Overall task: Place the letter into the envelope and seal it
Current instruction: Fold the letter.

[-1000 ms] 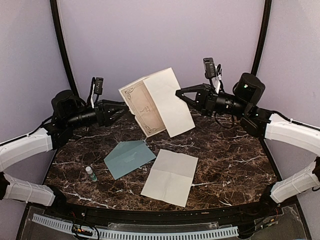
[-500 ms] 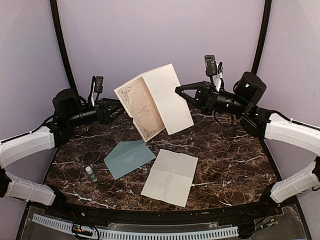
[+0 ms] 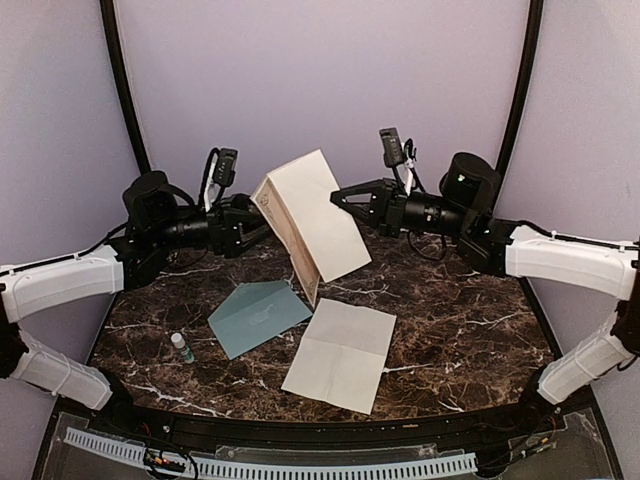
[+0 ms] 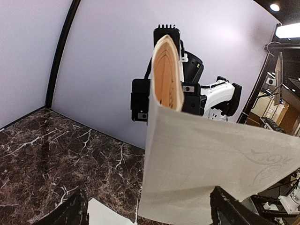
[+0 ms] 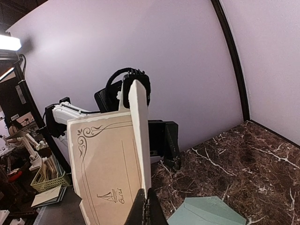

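Note:
The letter (image 3: 310, 215), a cream sheet with a brown ornamental border, hangs in the air folded almost closed, plain back outward. My right gripper (image 3: 336, 196) is shut on its right edge. In the right wrist view the fingers (image 5: 149, 212) pinch the fold's edge and the letter's bordered face (image 5: 105, 164) shows to the left. My left gripper (image 3: 258, 218) stands open at the letter's left edge. In the left wrist view the letter (image 4: 201, 154) hangs between the two wide-apart fingertips (image 4: 70, 213). The teal envelope (image 3: 258, 316) lies flat on the table below, also in the right wrist view (image 5: 211, 211).
A plain white creased sheet (image 3: 340, 352) lies on the dark marble table (image 3: 470, 330) to the right of the envelope. A small white-capped bottle (image 3: 182, 347) stands at the envelope's left. Purple walls close in the back and both sides.
The right gripper has carried the letter to the left and the sheet has folded nearly closed. The left gripper has moved right, up to the letter's edge, staying open.

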Tool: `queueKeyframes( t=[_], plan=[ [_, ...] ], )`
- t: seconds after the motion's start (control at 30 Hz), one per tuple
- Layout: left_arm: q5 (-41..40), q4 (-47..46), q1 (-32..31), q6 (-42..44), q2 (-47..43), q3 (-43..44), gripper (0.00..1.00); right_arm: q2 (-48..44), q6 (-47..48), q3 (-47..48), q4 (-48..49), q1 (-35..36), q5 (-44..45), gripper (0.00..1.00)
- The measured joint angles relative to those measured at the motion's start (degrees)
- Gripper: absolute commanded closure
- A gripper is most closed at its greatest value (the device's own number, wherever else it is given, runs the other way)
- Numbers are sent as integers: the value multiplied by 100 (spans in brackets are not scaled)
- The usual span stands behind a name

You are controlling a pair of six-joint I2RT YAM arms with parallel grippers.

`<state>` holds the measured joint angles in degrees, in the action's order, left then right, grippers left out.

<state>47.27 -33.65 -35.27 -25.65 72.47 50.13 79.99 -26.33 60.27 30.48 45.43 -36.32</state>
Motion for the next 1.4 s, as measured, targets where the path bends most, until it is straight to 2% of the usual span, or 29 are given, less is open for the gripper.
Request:
queueKeyframes(
  t=[0.33, 0.47, 0.53, 0.63, 0.87, 0.93, 1.2, 1.23, 1.33, 1.4],
  plan=[
    [-61, -492, -39, -243, 284, -4, 15, 199, -122, 170, 83, 61, -190, 100],
    [-138, -713, -55, -341, 391, -7, 20, 234, -125, 212, 90, 98, -278, 100],
    [-146, -870, -63, -417, 435, -7, 26, 256, -129, 219, 90, 107, -291, 100],
    [-138, -1123, -63, -573, 496, -7, 41, 297, -153, 219, 90, 109, -295, 100],
    [4, -1672, -63, -892, 568, -39, 63, 337, -243, 219, 181, 109, -363, 100],
    [68, -1816, -66, -988, 586, -48, 73, 337, -278, 219, 258, 109, -380, 100],
    [258, -2345, -66, -1370, 658, -138, 96, 337, -341, 216, 354, 109, -396, 100],
    [278, -2396, -66, -1416, 678, -144, 98, 337, -343, 216, 352, 109, -396, 96],
    [306, -2505, -66, -1499, 726, -151, 100, 337, -404, 216, 337, 109, -391, 61],
    [297, -2511, -66, -1528, 726, -179, 100, 337, -413, 210, 334, 109, -391, 46]
  ],
)
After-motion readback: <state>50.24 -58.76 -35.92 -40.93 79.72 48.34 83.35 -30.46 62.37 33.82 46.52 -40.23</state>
